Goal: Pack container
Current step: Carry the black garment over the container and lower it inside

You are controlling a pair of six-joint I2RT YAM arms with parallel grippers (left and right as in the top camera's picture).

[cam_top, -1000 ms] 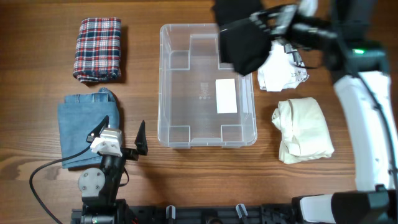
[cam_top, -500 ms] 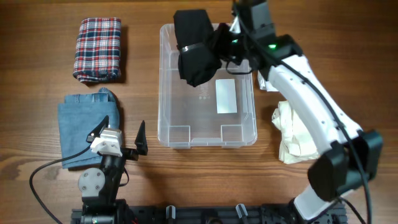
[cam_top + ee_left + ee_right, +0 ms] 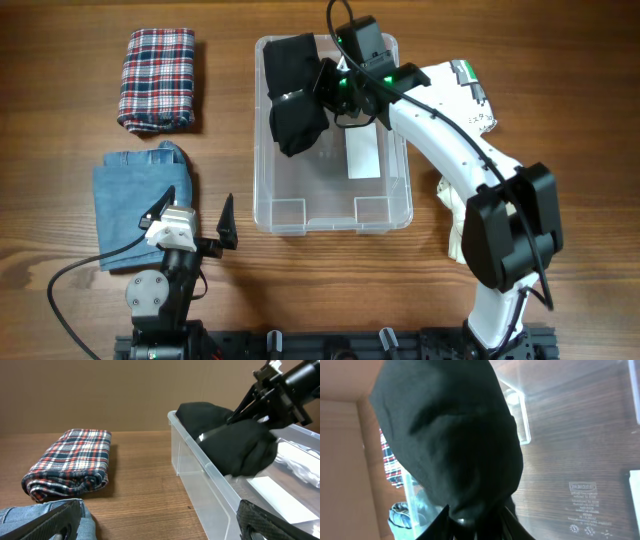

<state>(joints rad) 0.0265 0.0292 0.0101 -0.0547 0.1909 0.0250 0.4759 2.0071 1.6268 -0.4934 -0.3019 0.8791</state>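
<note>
The right gripper was clamped on a black garment at the container's far left corner. The left gripper hung by the folded jeans, jaws wide apart.

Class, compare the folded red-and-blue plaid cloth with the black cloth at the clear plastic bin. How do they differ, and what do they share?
Pattern: the red-and-blue plaid cloth is checked; the black cloth is plain.
Shape: the plaid cloth is neatly folded; the black cloth is bunched.
Place: the plaid cloth lies on the wooden table; the black cloth hangs from the right gripper over the clear plastic bin.
Both are soft fabric.
</note>
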